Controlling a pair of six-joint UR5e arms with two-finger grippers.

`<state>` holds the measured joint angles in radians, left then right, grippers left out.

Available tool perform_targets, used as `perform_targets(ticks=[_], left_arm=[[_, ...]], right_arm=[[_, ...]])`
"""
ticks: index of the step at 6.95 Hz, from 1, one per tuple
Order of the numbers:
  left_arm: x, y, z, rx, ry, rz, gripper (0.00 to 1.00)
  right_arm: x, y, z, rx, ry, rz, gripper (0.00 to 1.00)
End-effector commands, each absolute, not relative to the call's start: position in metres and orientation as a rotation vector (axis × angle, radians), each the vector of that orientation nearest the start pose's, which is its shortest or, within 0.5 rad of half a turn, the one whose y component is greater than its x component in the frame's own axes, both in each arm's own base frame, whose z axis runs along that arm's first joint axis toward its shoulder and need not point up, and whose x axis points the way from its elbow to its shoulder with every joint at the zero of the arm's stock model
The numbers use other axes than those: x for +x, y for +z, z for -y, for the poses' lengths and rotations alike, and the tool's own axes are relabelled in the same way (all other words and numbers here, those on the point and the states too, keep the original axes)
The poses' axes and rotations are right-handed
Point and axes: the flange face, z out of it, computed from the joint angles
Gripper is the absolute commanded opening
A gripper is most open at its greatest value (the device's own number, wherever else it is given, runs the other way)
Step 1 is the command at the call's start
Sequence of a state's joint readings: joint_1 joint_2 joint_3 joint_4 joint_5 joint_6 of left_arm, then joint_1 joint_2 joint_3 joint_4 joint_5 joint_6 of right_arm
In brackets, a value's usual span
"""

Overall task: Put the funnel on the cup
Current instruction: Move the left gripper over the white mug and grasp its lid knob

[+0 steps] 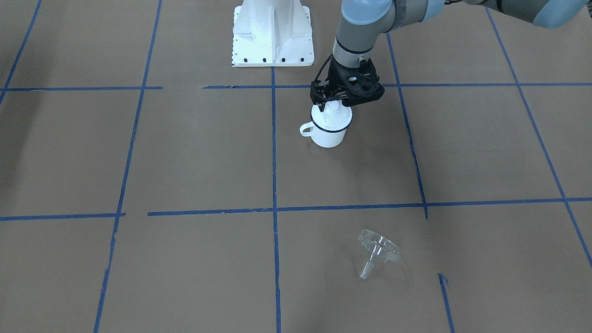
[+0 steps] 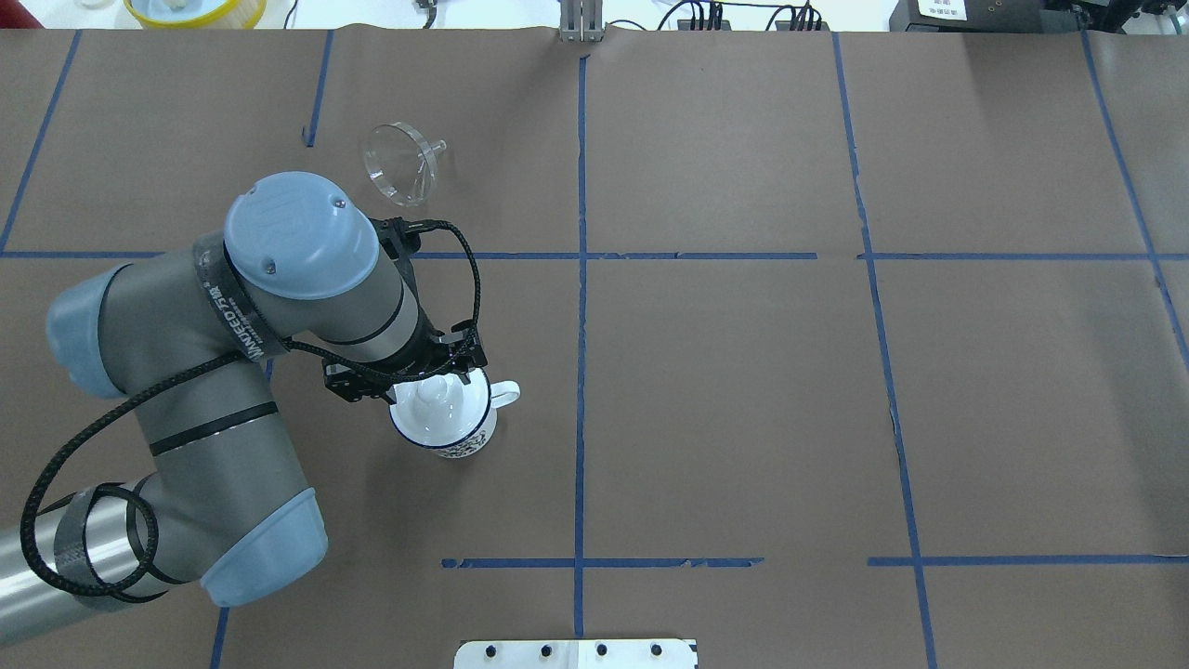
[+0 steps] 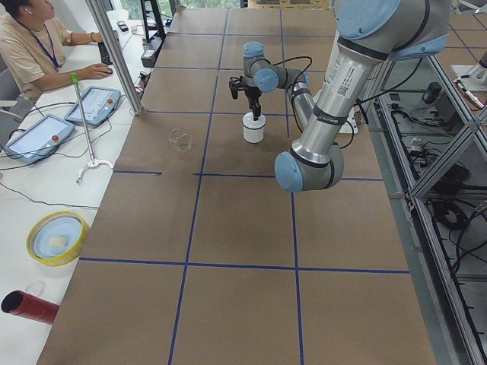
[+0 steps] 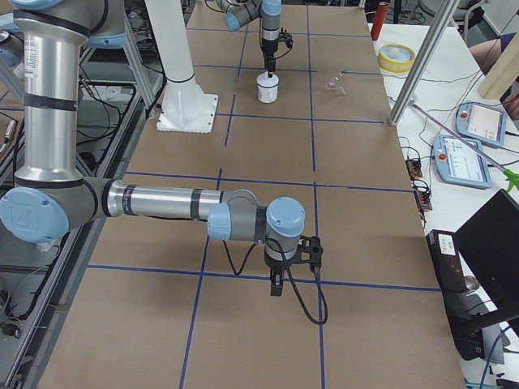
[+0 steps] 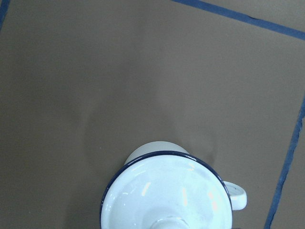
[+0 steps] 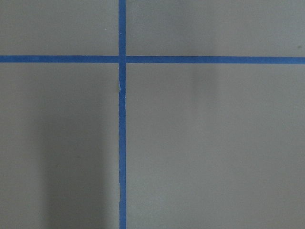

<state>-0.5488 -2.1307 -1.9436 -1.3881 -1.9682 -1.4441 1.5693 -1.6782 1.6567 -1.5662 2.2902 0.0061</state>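
The cup (image 1: 328, 137) is a white mug with a dark blue rim, upright near the robot's base, its handle toward the table's middle. A white domed lid (image 1: 341, 118) with a knob sits on it and fills the bottom of the left wrist view (image 5: 167, 195). My left gripper (image 1: 331, 102) is straight above the lid at its knob; its fingers are open, not closed on the knob. The clear funnel (image 1: 379, 249) lies tipped on the table on the far side (image 2: 404, 167), apart from cup and gripper. My right gripper (image 4: 277, 288) hangs over bare table, far from both; it is open.
The white robot base plate (image 1: 273, 37) is just behind the cup. A yellow bowl (image 2: 195, 9) and a red cylinder (image 3: 30, 306) lie beyond the table's far edge. An operator (image 3: 27, 46) sits there with tablets. Blue tape lines cross the brown table.
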Motion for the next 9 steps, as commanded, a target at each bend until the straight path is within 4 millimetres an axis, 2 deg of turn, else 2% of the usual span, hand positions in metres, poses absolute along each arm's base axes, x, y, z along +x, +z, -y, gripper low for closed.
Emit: perform_targets(ticks=[1, 3, 6, 7, 8, 9], left_arm=[[0.4594, 0.2077, 0.391, -0.114, -0.247, -0.824, 0.78], [0.46, 0.2077, 0.3903, -0.115, -0.247, -0.824, 0.71], [0.4636, 0.2077, 0.3861, -0.119, -0.238, -0.823, 0.7], [0.4659, 0.2086, 0.3832, -0.122, -0.233, -0.821, 0.63], [0.4659, 0.2088, 0.3832, -0.123, -0.233, -0.82, 0.43], [0.4651, 0.2077, 0.3827, -0.122, -0.232, -0.823, 0.15]], right_arm=[[0.067, 0.6701, 0.4451, -0.019, 0.01, 0.719, 1.0], [0.067, 0.6701, 0.4451, -0.019, 0.01, 0.719, 1.0], [0.067, 0.6701, 0.4451, -0.019, 0.01, 0.719, 1.0], [0.067, 0.6701, 0.4451, -0.019, 0.01, 0.719, 1.0], [0.067, 0.6701, 0.4451, -0.019, 0.01, 0.719, 1.0], [0.067, 0.6701, 0.4451, -0.019, 0.01, 0.719, 1.0]])
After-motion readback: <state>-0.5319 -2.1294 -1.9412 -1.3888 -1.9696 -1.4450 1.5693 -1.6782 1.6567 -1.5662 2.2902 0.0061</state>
